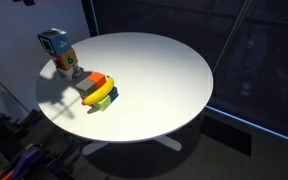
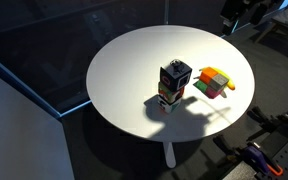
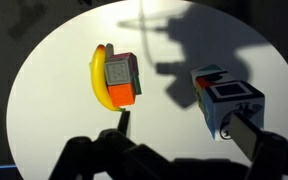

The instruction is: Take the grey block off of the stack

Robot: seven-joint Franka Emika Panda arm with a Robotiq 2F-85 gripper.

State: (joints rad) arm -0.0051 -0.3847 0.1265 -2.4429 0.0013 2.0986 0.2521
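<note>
The stack (image 3: 112,82) lies on the round white table (image 3: 64,120). It has a long curved yellow piece (image 3: 100,80), with the grey block (image 3: 119,72) and an orange-red block (image 3: 123,96) side by side on top. In an exterior view the grey block (image 1: 90,89) sits on the stack (image 1: 100,92) next to the orange-red block (image 1: 99,79). The stack also shows in the other exterior view (image 2: 215,82). My gripper (image 3: 178,114) is open and empty, high above the table. In the wrist view the stack lies beyond its left finger.
A taller printed carton (image 3: 224,100) stands on small coloured blocks near the stack, under my right finger in the wrist view. It shows in both exterior views (image 1: 56,50) (image 2: 174,82). The table edge (image 1: 134,132) drops to a dark floor, with equipment (image 2: 269,150) beside it.
</note>
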